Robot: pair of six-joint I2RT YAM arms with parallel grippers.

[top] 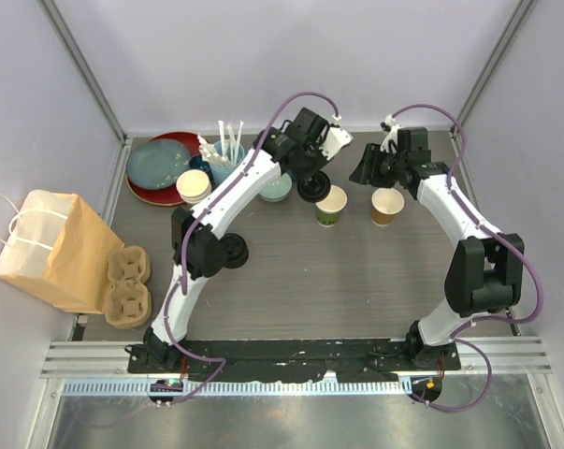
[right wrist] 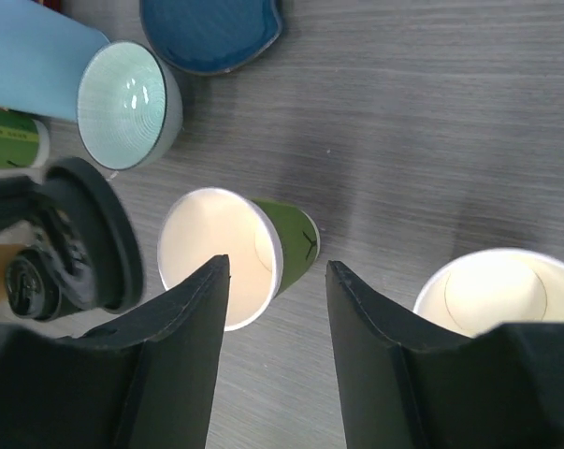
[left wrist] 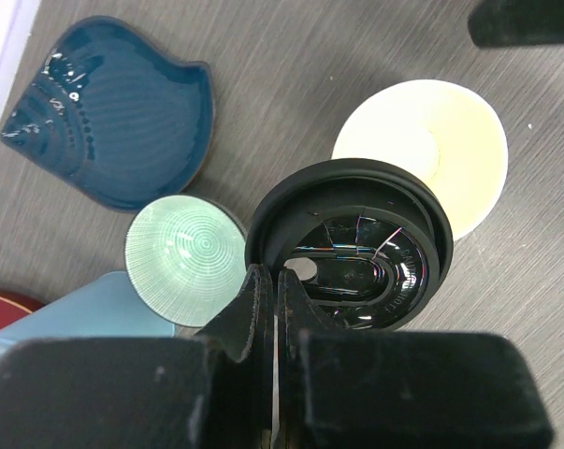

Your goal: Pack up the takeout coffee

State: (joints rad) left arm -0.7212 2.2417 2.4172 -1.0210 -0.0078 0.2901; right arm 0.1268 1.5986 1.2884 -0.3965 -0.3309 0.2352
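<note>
Table (top: 338,281): dark wood-grain top; both arm bases at near edge.
Paper bag (top: 52,248): brown, white handles; far left, at table's left edge.
Red plate (top: 183,140): far-left corner; lies under blue dish (top: 160,161), red rim showing round it.
Pulp cup carrier (top: 129,285): flat on table, against bag's right side; pockets empty.
Left gripper (left wrist: 267,292): closed tight on black lid (left wrist: 356,243), pinching its rim; reaches in over table's middle.
Right gripper (right wrist: 277,265): jaws apart, holding nothing; hangs above both open cups, green one seen through gap between fingers in wrist view.
Light blue tumbler (top: 224,166): upright beside plates; white stirrers standing in it.
Cream-rimmed cup stack (top: 194,184): just in front of tumbler, near red plate's edge.
Green cup (top: 331,208): upright at table's far middle, no lid on; cream inside showing; just left of brown cup (top: 387,208), small gap between.
Brown cup: upright, no lid on; nearest right arm's wrist.
Held lid: round, top side turned to left wrist camera; just beside green cup's left rim, not seated on it; overlaps that rim in left wrist view.
Teal bowl (top: 277,190): small, ribbed inside; on table left of held lid, partly hidden by left arm from above.
Loose black lids (top: 235,251): small pile beside left arm's elbow, well apart from both cups.
</note>
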